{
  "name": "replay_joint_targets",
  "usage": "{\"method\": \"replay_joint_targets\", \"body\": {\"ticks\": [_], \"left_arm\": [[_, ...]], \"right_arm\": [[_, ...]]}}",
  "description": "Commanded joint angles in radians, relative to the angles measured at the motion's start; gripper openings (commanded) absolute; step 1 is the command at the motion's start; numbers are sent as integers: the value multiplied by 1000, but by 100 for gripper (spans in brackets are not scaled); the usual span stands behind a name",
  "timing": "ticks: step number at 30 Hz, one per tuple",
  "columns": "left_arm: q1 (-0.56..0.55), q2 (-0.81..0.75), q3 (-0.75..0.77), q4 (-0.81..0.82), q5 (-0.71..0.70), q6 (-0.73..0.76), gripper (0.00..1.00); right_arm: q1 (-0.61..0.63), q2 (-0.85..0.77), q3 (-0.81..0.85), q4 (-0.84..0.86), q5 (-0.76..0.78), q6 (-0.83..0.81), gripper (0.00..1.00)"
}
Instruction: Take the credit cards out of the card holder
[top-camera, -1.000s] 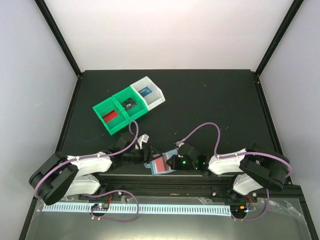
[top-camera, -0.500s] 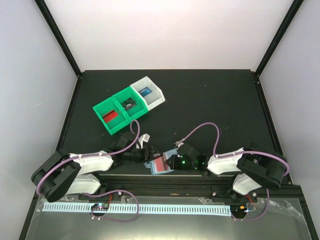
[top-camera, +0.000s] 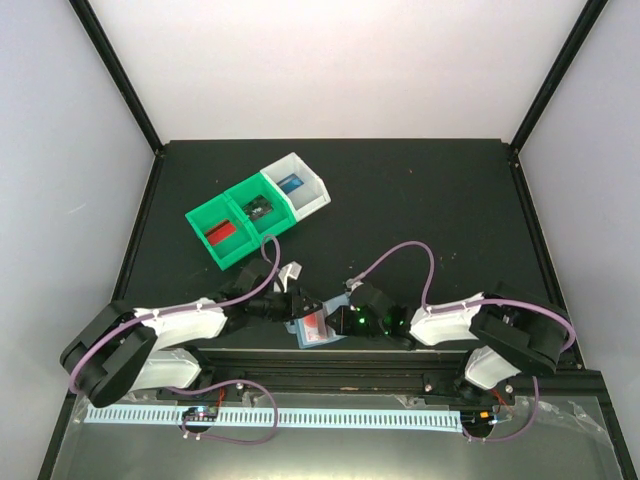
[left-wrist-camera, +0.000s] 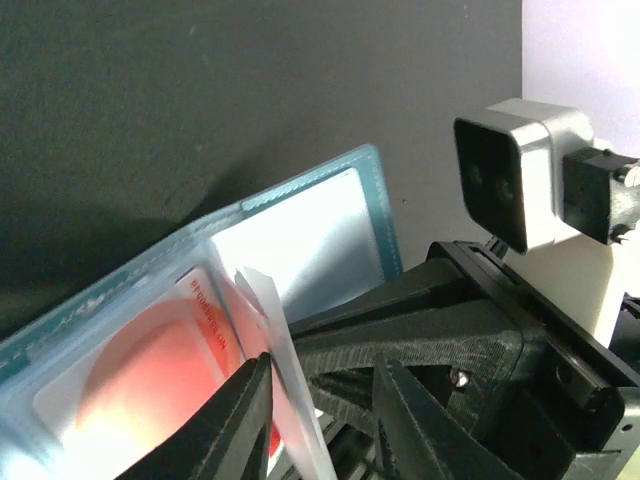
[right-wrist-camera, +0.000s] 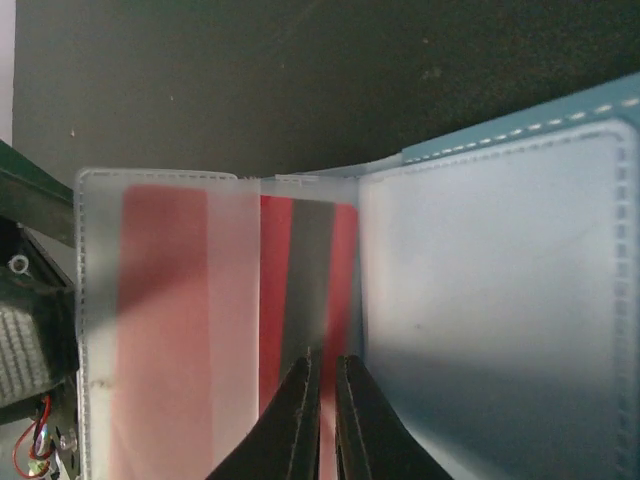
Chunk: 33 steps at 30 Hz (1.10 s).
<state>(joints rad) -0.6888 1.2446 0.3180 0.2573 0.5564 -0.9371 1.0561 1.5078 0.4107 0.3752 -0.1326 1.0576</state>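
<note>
Card holder (right-wrist-camera: 500, 280), pale blue, open on desk (top-camera: 420, 200) directly under both sets of jaws, which were already at it a second ago. Left gripper (left-wrist-camera: 325, 362) jaws apart, straddling a clear sleeve leaf. Right gripper (right-wrist-camera: 322, 357) jaws together, tips over exposed red card (right-wrist-camera: 300, 260); extraction probably under way.

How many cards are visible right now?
4: red card in the end green bin, dark card in the next green bin, blue card in the white bin, second red card in the card holder; others may be hidden.
</note>
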Motion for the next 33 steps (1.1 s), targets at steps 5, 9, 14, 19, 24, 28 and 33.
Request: {"method": "replay_joint_targets", "body": {"ticks": [5, 9, 14, 19, 24, 28, 33], "left_arm": [[-2, 19, 117, -159, -93, 79, 3], [0, 20, 154, -206, -114, 104, 2], [-2, 59, 174, -188, -81, 98, 13], [-8, 89, 142, -91, -32, 52, 26], [-20, 106, 142, -46, 7, 19, 29], [-42, 102, 138, 25, 45, -27, 29], [-58, 128, 154, 16, 36, -28, 30]], "right_arm": [[5, 35, 67, 21, 28, -26, 12], [5, 29, 59, 20, 38, -24, 16], [4, 10, 35, 7, 59, -28, 22], [4, -9, 53, -70, 77, -85, 27], [4, -58, 31, -106, 131, -110, 28], [4, -84, 20, -125, 187, -136, 25], [4, -131, 5, -166, 237, -141, 24]]}}
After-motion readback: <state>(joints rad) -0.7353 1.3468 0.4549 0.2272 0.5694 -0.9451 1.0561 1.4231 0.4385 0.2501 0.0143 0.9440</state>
